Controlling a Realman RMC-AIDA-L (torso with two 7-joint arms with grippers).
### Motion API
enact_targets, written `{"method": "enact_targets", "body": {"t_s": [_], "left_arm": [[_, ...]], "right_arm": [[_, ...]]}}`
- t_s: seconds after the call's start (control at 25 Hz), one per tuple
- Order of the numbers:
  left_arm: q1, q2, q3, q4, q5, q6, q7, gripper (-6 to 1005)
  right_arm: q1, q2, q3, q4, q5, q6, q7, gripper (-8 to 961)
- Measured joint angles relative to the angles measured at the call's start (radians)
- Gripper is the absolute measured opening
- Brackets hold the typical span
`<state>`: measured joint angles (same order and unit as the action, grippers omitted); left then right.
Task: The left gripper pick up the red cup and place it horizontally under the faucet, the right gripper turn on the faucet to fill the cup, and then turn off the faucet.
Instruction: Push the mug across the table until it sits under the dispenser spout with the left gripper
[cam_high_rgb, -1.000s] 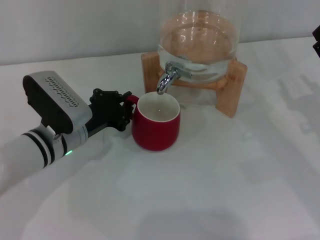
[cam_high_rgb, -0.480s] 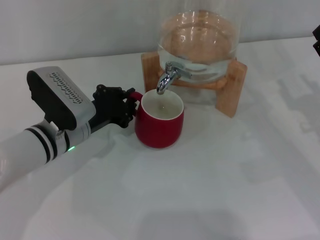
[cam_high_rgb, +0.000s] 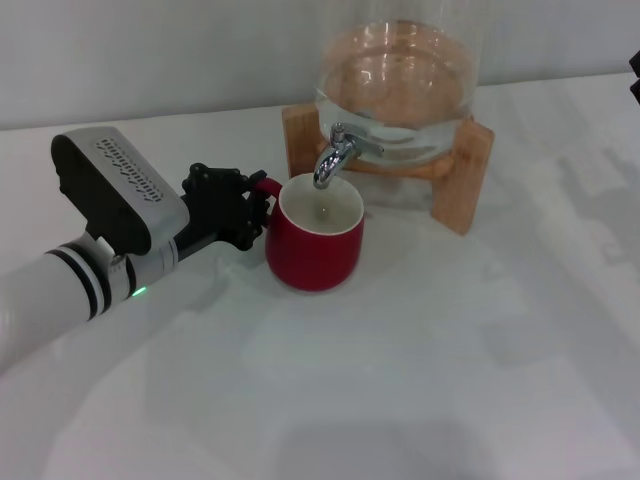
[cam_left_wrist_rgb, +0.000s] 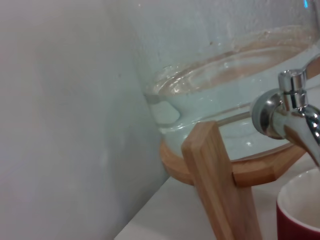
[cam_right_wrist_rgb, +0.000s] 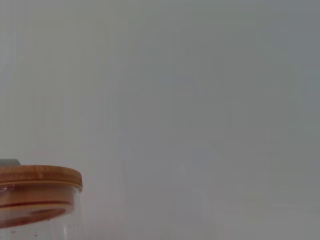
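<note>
On the white counter (cam_high_rgb: 420, 380), the left gripper (cam_high_rgb: 240, 205) is clenched on the handle of the red cup (cam_high_rgb: 315, 240), which stands upright directly under the spout of the faucet (cam_high_rgb: 335, 158), with the glass jar (cam_high_rgb: 400, 75) on its wooden stand (cam_high_rgb: 460, 185) just beyond.

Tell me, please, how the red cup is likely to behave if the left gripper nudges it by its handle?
The red cup looks glossy and rigid, so it would probably slide on the smooth white table rather than flex. Squat and upright, it seems unlikely to tip. Held only at the handle by the left gripper, it may swivel.
</note>
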<state>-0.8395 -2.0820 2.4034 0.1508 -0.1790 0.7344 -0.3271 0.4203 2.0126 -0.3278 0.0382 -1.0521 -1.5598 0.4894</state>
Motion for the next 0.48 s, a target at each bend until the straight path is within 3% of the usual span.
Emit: {"method": "enact_targets", "body": {"t_s": [0.48], "left_arm": [[0.001, -0.004, -0.003, 0.002, -0.002, -0.026, 0.026, 106]], "right_arm": [[0.003, 0.000, 0.003, 0.000, -0.001, -0.003, 0.000, 724]]}}
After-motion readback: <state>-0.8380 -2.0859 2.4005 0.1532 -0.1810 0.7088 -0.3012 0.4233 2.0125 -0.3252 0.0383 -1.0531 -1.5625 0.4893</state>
